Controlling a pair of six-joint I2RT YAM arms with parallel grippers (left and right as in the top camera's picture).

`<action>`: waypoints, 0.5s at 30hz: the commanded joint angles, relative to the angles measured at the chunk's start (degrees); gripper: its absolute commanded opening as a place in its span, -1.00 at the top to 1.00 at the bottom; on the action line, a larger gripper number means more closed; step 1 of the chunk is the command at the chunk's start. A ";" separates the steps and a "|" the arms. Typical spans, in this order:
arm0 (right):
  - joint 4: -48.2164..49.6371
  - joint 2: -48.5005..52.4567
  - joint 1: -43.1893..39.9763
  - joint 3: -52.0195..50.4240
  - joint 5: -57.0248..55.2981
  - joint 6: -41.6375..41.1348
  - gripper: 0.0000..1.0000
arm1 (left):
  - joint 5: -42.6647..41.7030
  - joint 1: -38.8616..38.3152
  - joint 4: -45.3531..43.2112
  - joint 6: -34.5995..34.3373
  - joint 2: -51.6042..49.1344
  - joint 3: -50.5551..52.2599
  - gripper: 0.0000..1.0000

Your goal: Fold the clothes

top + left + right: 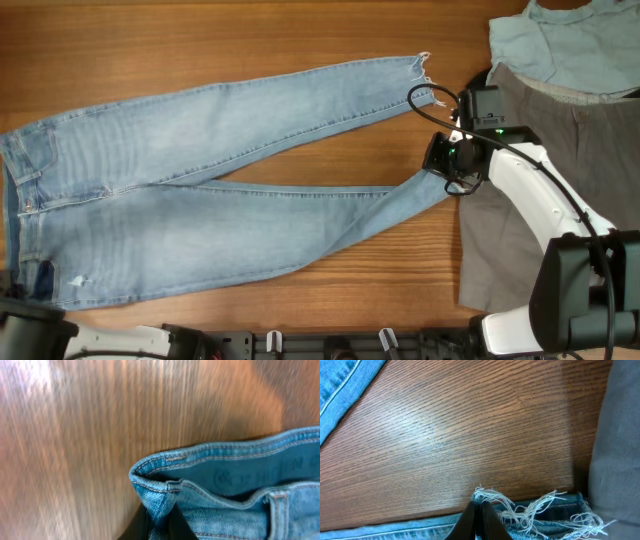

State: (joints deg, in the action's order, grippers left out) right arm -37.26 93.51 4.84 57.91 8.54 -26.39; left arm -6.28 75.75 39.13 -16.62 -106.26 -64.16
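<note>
Long light blue denim jeans (200, 190), flat and unfolded, leg hems just beside the grey fabric trousers (500, 250), waistband well away from them; left gripper (159, 517) clamps a waistband corner, right gripper (481, 517) a frayed hem; every fold apparently remains to be made.

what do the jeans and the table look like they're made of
Jeans: light blue denim, probably cotton; woven texture, stitched seams on the waistband, white frayed threads at the hem. Table: wood or wood-look laminate, smooth; brown grain lines, which one unclear.
</note>
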 commanded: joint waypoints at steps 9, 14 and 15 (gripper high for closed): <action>0.09 -1.27 0.35 1.46 0.28 -0.79 0.91 | 1.51 -20.96 0.42 -2.03 9.51 -1.84 0.85; 0.11 -1.27 0.35 1.46 0.46 -0.81 0.91 | 7.93 -30.97 -2.67 -2.03 9.51 -1.75 0.70; 0.11 -1.27 0.35 1.46 0.46 -0.79 0.91 | 8.96 -32.15 -3.04 -2.03 9.49 -1.73 0.63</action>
State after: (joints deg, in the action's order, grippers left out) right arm -37.26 93.51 4.84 57.91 8.54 -26.39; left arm -1.65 47.68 37.23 -18.39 -97.06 -65.58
